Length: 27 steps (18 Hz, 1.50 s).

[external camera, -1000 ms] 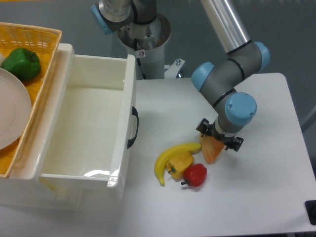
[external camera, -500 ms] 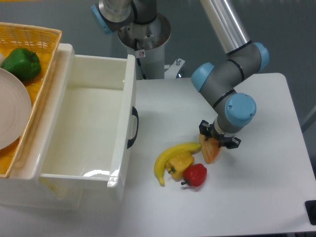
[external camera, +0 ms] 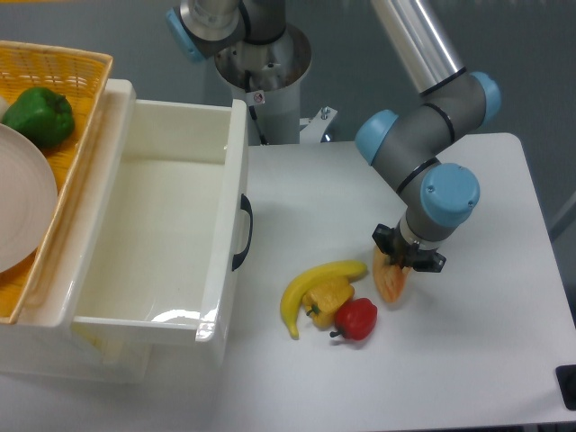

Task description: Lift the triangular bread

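Observation:
The triangular bread (external camera: 389,282) is an orange-tan wedge, held upright at the middle right of the white table. My gripper (external camera: 407,261) points down onto its top and is shut on it; the fingers are mostly hidden under the wrist. The bread's lower tip is at or just above the table; I cannot tell which. It hangs just right of the yellow banana (external camera: 315,285) and above the red pepper (external camera: 356,319).
A small yellow pepper (external camera: 328,298) lies between banana and red pepper. A big white bin (external camera: 153,243) stands to the left. Left of it a yellow basket (external camera: 63,72) holds a green pepper (external camera: 40,115) and a white plate (external camera: 18,200). The arm's base (external camera: 261,63) is at the back.
The gripper has closed its fingers on the bread. It and the bread have shifted slightly right, away from the banana's tip.

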Each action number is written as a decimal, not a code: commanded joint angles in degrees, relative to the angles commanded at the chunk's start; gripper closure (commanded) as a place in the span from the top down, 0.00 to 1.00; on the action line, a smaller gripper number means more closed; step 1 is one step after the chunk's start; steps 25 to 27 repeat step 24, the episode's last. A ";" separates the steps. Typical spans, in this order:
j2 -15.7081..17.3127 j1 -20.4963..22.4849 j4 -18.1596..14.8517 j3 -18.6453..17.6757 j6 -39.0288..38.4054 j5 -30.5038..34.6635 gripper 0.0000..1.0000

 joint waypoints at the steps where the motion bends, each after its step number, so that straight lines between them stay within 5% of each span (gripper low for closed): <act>1: 0.35 0.00 -0.36 0.62 0.61 -0.53 0.01; 6: 4.21 0.26 -0.53 0.01 7.29 -3.69 0.01; 16: 13.26 -0.88 -8.71 -1.04 12.31 -3.52 0.01; 27: 15.38 -1.85 -9.94 -3.06 12.14 -2.55 0.02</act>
